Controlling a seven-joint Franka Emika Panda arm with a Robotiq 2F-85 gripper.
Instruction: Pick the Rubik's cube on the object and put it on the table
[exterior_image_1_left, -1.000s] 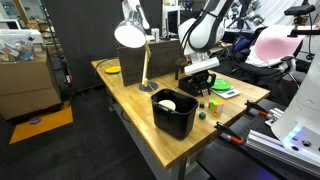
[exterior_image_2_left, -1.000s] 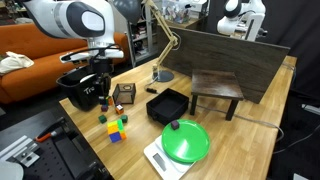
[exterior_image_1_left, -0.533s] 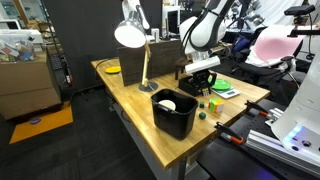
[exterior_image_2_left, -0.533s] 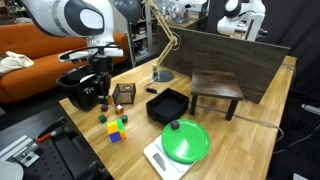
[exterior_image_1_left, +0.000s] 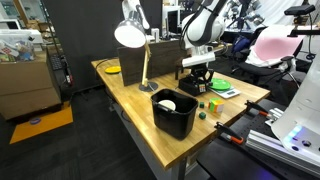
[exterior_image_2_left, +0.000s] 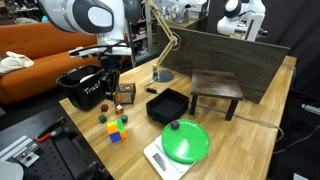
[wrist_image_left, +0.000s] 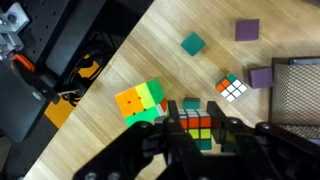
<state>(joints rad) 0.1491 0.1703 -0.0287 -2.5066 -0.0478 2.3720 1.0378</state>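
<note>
In the wrist view my gripper (wrist_image_left: 197, 128) is shut on a Rubik's cube (wrist_image_left: 197, 124), one finger on each side of it. It hangs over the light wood table (wrist_image_left: 150, 50). A mesh-sided box (wrist_image_left: 300, 90) is at the right edge of that view, and the cube is clear of it. In an exterior view the gripper (exterior_image_2_left: 113, 88) is left of the low black tray (exterior_image_2_left: 168, 105), between it and the deep black bin (exterior_image_2_left: 80, 88). It also shows in an exterior view (exterior_image_1_left: 197, 80).
On the table lie a larger orange-green cube (wrist_image_left: 140, 100), a small Rubik's cube (wrist_image_left: 233, 89), two teal blocks (wrist_image_left: 192, 44) and purple blocks (wrist_image_left: 247, 30). A green disc on a scale (exterior_image_2_left: 185, 140), a lamp (exterior_image_1_left: 135, 40) and a dark stool (exterior_image_2_left: 217, 88) stand nearby.
The arm has shifted a little toward the tray and lifted slightly. The other cubes and blocks have not moved.
</note>
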